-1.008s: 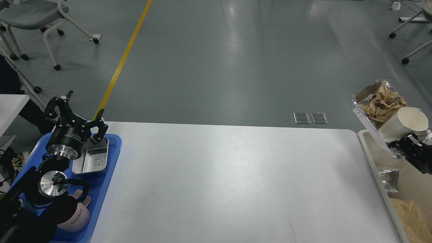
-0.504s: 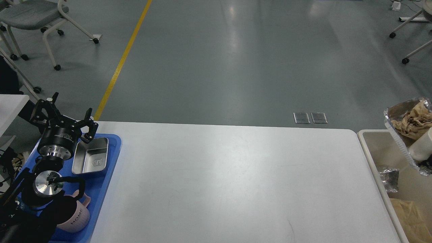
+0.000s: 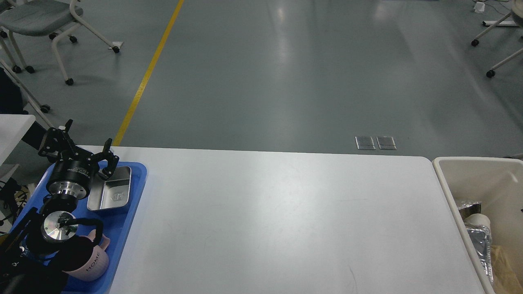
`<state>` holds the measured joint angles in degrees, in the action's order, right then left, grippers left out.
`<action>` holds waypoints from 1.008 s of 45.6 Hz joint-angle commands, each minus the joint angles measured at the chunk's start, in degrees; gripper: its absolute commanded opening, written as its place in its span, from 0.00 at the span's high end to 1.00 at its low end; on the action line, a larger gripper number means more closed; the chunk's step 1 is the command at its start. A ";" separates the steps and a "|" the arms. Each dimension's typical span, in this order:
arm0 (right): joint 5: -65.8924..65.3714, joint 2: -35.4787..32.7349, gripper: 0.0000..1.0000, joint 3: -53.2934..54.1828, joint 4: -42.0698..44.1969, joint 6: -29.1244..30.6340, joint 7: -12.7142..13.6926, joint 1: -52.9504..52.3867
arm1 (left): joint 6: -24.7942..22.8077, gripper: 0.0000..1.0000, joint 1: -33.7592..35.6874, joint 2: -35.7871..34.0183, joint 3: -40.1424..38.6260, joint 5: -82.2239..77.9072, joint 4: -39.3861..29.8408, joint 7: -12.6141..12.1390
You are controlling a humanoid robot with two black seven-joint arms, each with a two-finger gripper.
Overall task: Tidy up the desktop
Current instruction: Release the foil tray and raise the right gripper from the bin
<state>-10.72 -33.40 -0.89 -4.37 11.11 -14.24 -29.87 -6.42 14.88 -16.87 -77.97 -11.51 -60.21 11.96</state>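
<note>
at the near right corner of the blue tray [image 3: 132,216] stood a pink mug [image 3: 90,263], partly under the left arm, with a steel box [image 3: 111,195] at the tray's far right corner. the desk [image 3: 282,220] filled the middle of the view between the tray at its left edge and the beige bin [image 3: 449,183] at its right edge, where foil [image 3: 482,241] and a paper cup [image 3: 478,220] lay. the left gripper [image 3: 83,145] hung over the tray's far edge with fingers spread and nothing between them; the right gripper was out of sight.

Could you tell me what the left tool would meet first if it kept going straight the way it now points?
The left tool, open, points up and away over the blue tray's far edge. Nothing seems to stand in that line; beyond lies only the grey floor, though depth is hard to judge from one view.
</note>
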 commanded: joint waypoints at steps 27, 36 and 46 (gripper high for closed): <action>7.28 12.57 0.00 19.23 -1.34 0.05 -7.21 -15.56 | 0.00 0.04 -1.87 -3.70 -0.08 -0.62 0.36 -0.45; 10.19 16.96 0.00 35.33 -1.69 4.71 -6.59 -16.18 | 0.00 0.04 -3.27 -4.58 -0.25 -0.62 0.27 -0.54; 10.28 18.63 0.00 54.66 -10.29 4.63 -6.59 -14.26 | -0.09 0.04 -4.24 -4.93 -1.13 -0.53 -0.96 -0.54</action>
<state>-0.46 -15.57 43.79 -8.80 15.89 -20.87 -45.83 -6.49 11.27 -21.64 -78.66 -12.09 -60.41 11.44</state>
